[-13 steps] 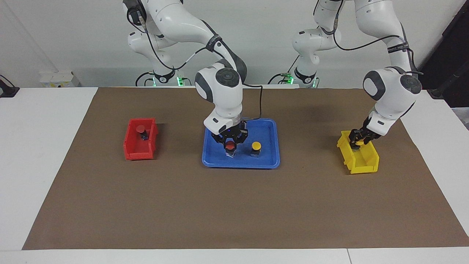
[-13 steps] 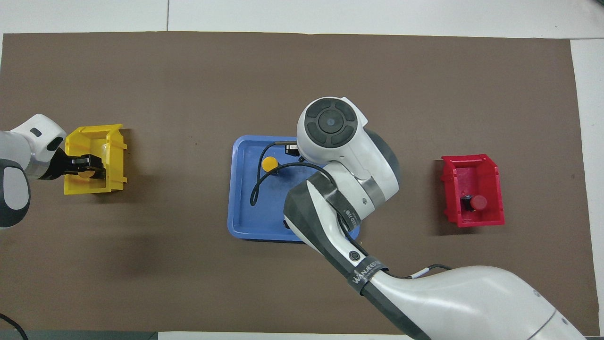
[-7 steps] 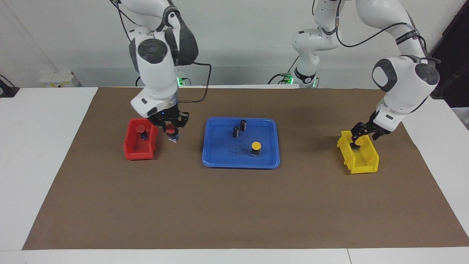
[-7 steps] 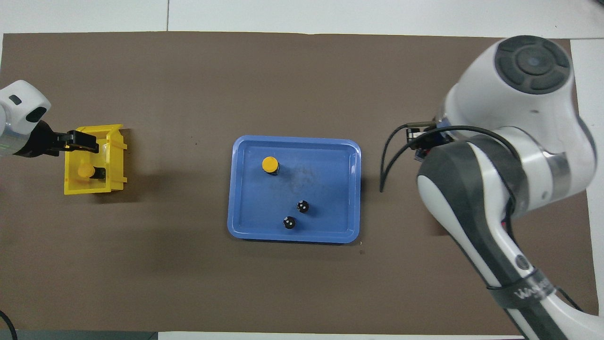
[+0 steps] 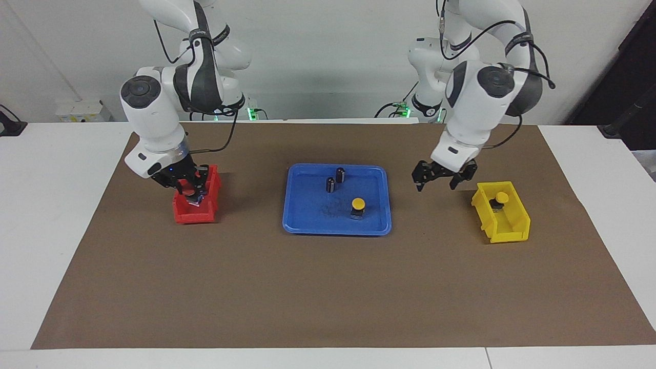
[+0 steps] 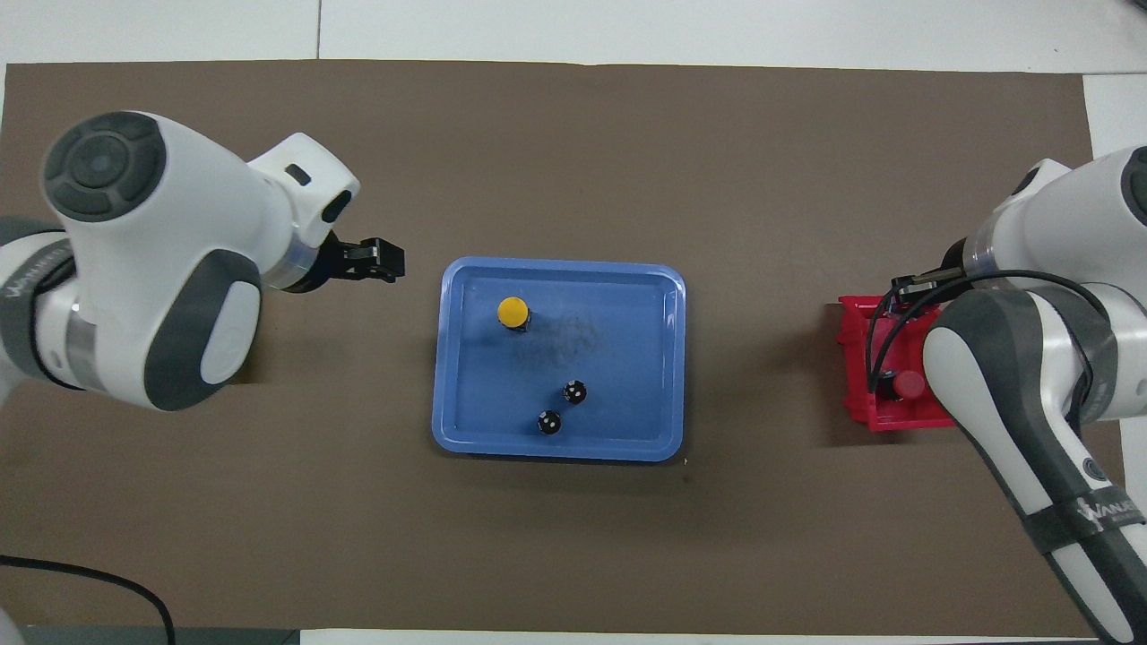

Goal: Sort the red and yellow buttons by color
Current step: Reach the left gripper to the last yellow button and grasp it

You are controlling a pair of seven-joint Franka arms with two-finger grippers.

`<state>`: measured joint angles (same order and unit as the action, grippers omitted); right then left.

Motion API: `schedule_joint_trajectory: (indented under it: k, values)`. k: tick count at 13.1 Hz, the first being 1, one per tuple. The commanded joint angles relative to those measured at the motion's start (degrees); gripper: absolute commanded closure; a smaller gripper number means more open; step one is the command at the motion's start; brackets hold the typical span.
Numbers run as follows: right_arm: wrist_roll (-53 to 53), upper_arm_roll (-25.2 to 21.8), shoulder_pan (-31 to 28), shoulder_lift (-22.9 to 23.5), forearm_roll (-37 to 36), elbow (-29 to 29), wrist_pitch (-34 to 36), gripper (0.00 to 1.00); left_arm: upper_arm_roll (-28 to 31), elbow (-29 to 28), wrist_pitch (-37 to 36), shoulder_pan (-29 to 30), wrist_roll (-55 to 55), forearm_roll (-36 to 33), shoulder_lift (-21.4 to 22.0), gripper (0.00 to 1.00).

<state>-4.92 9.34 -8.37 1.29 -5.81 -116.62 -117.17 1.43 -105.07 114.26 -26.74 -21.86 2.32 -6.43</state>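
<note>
Facing view: right claw, pressed on a red button, hangs over the red bin, seemingly hiding another; left claw is spread, empty, between blue tray with a yellow button and yellow bin with another.

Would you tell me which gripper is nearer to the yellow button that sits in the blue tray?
Left. The left gripper hangs open between the blue tray and the yellow bin, beside the yellow button. The right gripper is over the red bin, shut on a red button.
</note>
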Motion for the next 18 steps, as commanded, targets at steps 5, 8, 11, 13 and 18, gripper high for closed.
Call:
schedule_joint_trajectory:
  k: [5,8,11,13,18]
  values:
    - [-7.9,0.8,-3.4,-3.5,3.4,-11.8,-10.9,0.73,0.8,2.2,12.8,-8.8,-12.3,-1.3,-10.8,0.00]
    - [-8.3,0.8,-3.7,-2.4,3.7,-14.0,-15.0,0.73,0.6,2.1,13.8,-10.7,-13.9,-1.0,-13.0,0.00]
    - [-7.6,0.9,-3.1,-2.3,3.8,-16.2,-18.1,0.72,0.6,1.5,14.2,-12.3,-15.3,-0.8,-13.3,0.02]
    - [-7.2,0.9,-3.0,-2.4,3.9,-17.1,-19.3,0.72,0.6,1.4,14.1,-12.3,-16.4,-0.7,-13.3,0.33]
    - [-7.3,0.9,-3.0,-2.7,3.8,-18.7,-21.3,0.68,0.7,2.0,11.6,-12.3,-19.4,0.1,-13.7,0.98]
